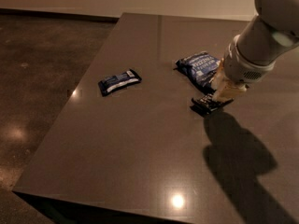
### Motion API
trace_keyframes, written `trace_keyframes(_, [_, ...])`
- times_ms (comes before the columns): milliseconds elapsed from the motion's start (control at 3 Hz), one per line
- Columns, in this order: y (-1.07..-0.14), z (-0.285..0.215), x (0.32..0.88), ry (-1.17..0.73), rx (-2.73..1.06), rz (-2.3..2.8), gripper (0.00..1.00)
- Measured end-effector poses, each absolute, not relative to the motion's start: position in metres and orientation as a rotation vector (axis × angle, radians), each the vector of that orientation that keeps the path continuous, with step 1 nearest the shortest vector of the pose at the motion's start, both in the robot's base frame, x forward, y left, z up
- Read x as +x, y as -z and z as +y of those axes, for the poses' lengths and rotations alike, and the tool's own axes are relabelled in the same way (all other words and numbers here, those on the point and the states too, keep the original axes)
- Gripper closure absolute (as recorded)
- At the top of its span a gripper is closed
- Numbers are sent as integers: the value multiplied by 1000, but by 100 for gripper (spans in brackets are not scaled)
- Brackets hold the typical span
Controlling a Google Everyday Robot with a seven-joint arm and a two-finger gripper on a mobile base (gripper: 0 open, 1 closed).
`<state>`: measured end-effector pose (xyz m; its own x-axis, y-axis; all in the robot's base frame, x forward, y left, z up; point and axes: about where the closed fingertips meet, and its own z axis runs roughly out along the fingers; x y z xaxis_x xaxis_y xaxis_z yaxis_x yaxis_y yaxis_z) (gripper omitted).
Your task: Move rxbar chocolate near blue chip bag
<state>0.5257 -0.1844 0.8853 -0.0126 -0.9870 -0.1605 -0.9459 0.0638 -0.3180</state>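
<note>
The rxbar chocolate (pixel 204 104) is beside the blue chip bag (pixel 198 67), under the pincer (pixel 219 95), whose grip cannot be told.

table (pixel 140 139) | blue chip bag (pixel 198 66) | rxbar chocolate (pixel 204 105) under gripper (pixel 222 93) | dark-blue bar (pixel 119 81)

one high view, angled down across the table (pixel 140 148), from its near end, fairly close, gripper (pixel 217 97) at right

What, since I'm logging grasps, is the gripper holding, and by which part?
Cannot tell: the gripper is at one end of the rxbar chocolate, beside the blue chip bag; contact is hidden.
</note>
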Motion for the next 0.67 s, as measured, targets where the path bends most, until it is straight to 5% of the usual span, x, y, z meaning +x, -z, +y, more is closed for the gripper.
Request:
trace_keyframes(333, [-885, -184, 525, 171, -1937, 2013, 1])
trace_keyframes(667, [-885, -184, 525, 171, -1938, 2012, 0])
